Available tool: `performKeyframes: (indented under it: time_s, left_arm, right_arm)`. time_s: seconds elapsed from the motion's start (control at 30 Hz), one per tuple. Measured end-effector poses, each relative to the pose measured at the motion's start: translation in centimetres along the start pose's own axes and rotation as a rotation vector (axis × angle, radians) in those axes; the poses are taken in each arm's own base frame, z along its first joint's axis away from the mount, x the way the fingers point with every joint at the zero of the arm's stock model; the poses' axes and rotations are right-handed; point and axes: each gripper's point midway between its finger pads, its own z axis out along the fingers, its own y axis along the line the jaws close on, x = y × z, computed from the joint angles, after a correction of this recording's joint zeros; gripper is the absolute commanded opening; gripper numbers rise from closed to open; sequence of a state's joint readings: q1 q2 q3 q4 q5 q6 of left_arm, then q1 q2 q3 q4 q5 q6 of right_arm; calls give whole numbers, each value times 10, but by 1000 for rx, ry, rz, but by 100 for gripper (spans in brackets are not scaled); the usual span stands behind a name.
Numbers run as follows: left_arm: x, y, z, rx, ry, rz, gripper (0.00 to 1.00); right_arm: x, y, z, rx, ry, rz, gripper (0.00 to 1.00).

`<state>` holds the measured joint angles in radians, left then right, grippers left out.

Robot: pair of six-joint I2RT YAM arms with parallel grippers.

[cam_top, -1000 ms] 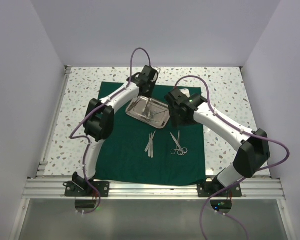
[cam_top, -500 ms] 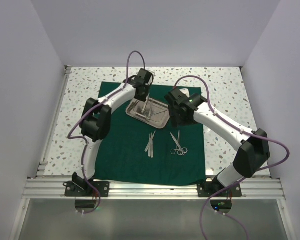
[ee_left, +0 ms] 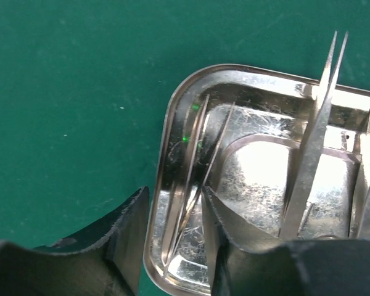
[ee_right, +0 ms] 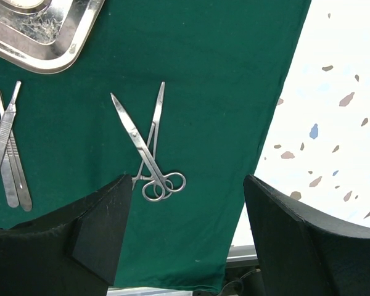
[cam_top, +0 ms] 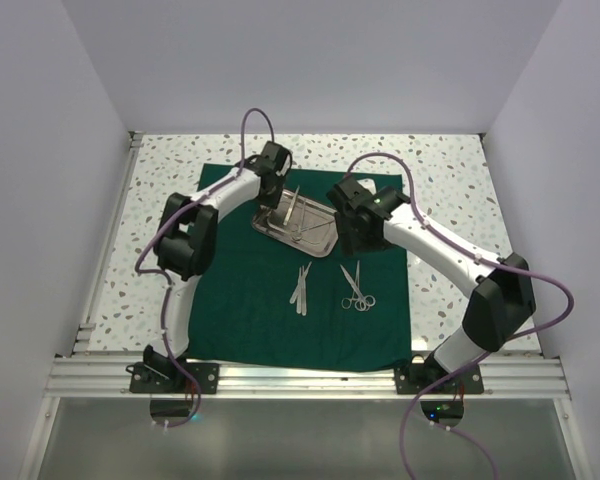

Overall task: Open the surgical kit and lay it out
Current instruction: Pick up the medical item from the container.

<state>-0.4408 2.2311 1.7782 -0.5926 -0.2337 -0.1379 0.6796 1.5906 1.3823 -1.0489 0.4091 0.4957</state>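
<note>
The dark green cloth lies spread flat. The steel tray sits on its far middle, with tweezers and other slim instruments in it. My left gripper is at the tray's left end. In the left wrist view the left gripper straddles the tray's rim, one finger outside and one inside, part open around the rim and a thin instrument. Ring-handled scissors and flat steel handles lie on the cloth. My right gripper is open and empty above the scissors.
Speckled white tabletop surrounds the cloth, and the cloth's right edge shows in the right wrist view. An aluminium rail runs along the near edge. White walls close in left, right and back.
My left gripper moved left from the tray's far edge to its left end and opened partly around the rim. The tray now looks slightly shifted and tilted. The right arm barely moved.
</note>
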Motion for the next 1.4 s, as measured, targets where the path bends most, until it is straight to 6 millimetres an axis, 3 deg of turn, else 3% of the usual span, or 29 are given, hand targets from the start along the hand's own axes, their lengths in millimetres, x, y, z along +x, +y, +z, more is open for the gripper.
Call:
performKeyframes:
  time_s: [0.4,0.57,0.77,0.87,0.93,0.97,1.07,1.27,1.4]
  left_arm:
    - [3,-6,2,13,7,9,31]
    - [4,-11,1,10,8,20,31]
    - [9,-10,7,-19,23,28,42]
    - [9,-8,7,-46,20,32,42]
    - [9,-6,7,-69,18,32,38]
    - [9,-5,7,-86,16,32,27]
    - [8,-3,5,-149,7,39,10]
    - [15,14,0,-271,29,50,0]
    - [20,22,-3,-317,43,50,0]
  right_arm:
    - [-5,5,4,-3,2,0,76]
    - [-6,8,8,-4,10,-6,77]
    - [-9,9,8,-8,2,-7,76]
    - [-10,9,8,-7,2,-7,77]
    - [-10,8,8,-6,2,-6,76]
    - [-10,8,8,-6,2,-6,76]
    - [-10,7,8,-6,3,-6,76]
    - [-10,8,8,-12,4,-7,75]
    - [-10,10,8,-18,3,-5,75]
